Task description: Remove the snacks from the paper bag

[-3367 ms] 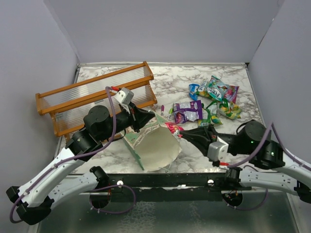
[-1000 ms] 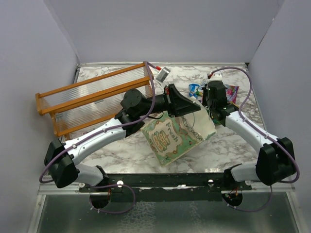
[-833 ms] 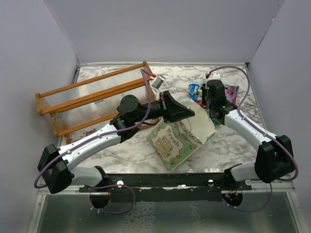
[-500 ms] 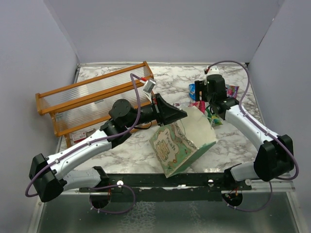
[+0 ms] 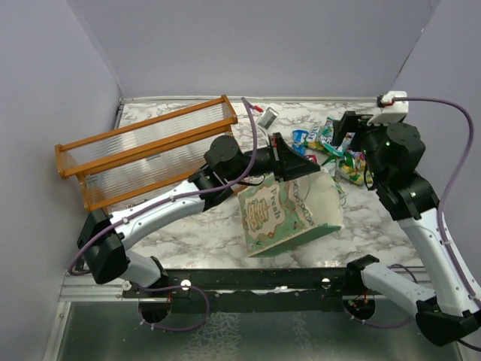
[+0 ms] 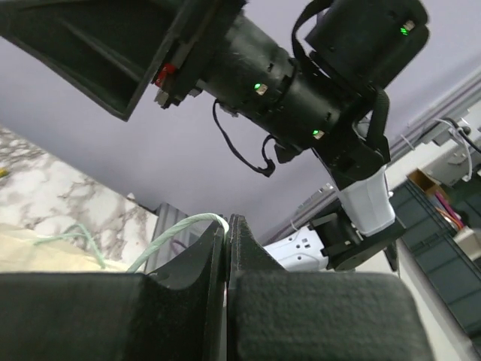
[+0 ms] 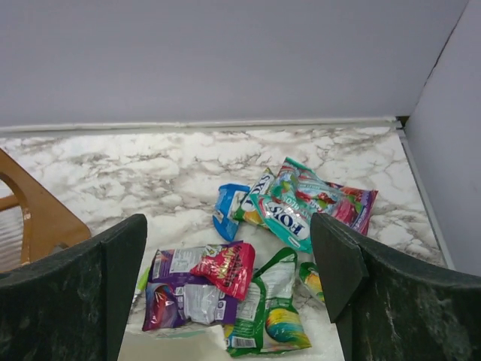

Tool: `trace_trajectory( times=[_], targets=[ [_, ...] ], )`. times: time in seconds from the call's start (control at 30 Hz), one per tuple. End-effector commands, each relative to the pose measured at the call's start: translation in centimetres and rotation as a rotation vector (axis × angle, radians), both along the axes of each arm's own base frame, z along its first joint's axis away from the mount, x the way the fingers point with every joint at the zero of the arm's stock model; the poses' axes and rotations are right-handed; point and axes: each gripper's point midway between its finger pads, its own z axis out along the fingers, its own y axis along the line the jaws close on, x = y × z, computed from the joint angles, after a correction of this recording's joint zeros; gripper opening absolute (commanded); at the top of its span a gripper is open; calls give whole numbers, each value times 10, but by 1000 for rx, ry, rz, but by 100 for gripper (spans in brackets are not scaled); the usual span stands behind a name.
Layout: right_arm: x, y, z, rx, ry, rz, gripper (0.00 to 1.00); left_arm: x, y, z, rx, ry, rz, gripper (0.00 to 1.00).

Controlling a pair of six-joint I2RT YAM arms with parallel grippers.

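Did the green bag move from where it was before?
Yes. The bag went right, away from the orange rack, and turned over, so its printed side shows now instead of the cream inside.

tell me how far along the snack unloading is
Done: several snacks lie in a pile on the marble table, outside the paper bag. In hand: the left gripper is shut on the bag's string handle, tipping it; the right gripper hangs open and empty over the pile. Left: unclear, since the bag's inside is mostly hidden.
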Motion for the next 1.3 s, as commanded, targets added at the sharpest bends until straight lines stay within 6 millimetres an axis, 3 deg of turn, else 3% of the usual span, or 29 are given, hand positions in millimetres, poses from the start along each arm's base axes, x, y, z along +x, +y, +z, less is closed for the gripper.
trace_trajectory(
  times=[0.0,0.13,0.23,0.4,0.47,0.67,0.73,0.93,1.0,1.1,1.13,1.2,1.27],
  targets=[
    [-9,-10,-2,-35,16,-22,91,-27,-15,42,-92,-87,-113,0],
    [-14,-8,-3,-18,16,-7,93,-29,-17,63,-138,-114,-120,0],
    [-18,-1,4,44,-4,25,99,-32,-18,66,-158,-104,-153,0],
    [-24,7,17,78,-20,70,99,-23,-16,33,-117,-35,-146,0],
    [-25,7,17,58,-8,79,99,-16,-3,21,-112,-12,-125,0],
    [-26,8,17,65,20,78,99,26,32,-47,63,58,65,0],
    [-26,7,13,96,41,62,99,34,43,-62,93,95,82,0],
    [-31,10,9,169,126,39,99,46,64,-64,140,93,119,0],
    [-37,8,18,141,109,56,99,46,67,-65,172,79,133,7],
    [-51,9,41,32,17,149,99,47,70,-64,230,60,144,32],
    [-55,7,48,32,-15,152,99,47,71,-61,247,45,152,49],
    [-61,7,57,20,-51,171,99,50,78,-54,284,8,185,73],
    [-64,2,61,28,-42,148,99,54,88,-44,326,-37,241,86]
  ],
)
